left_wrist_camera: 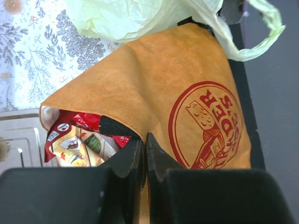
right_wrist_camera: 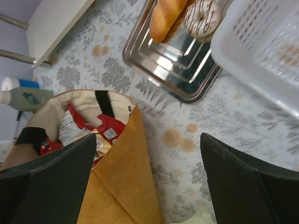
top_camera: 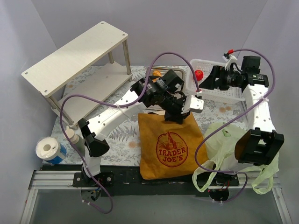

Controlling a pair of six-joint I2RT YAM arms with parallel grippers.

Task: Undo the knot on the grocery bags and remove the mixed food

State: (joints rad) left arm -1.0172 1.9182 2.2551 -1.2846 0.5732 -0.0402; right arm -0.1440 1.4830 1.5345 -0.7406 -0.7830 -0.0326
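Left of the left gripper (left_wrist_camera: 143, 140), packets (left_wrist_camera: 74, 140) sit half buried in the tote (left_wrist_camera: 154, 79); beyond the right gripper (right_wrist_camera: 148, 140), baguette (right_wrist_camera: 166, 16) and donut (right_wrist_camera: 202, 16) are cut off.

Tabletop, seen from above and from both wrists. A floral-printed tablecloth (top_camera: 117, 140) in grey and ochre covers the surface. A pale wooden two-tier shelf (top_camera: 74, 51) stands on slim posts at the far left corner, set at an angle to the edges. A white plastic mesh basket (top_camera: 229, 95) sits at the far right corner. Just beside it, toward the middle of the far edge, lies a rectangular stainless-steel tray (right_wrist_camera: 173, 65) with a stepped rim. A small grey-green bottle (top_camera: 74, 140) with a white cap stands near the left edge. A white roll (top_camera: 49, 150) with a blue lower part sits at the near left corner.
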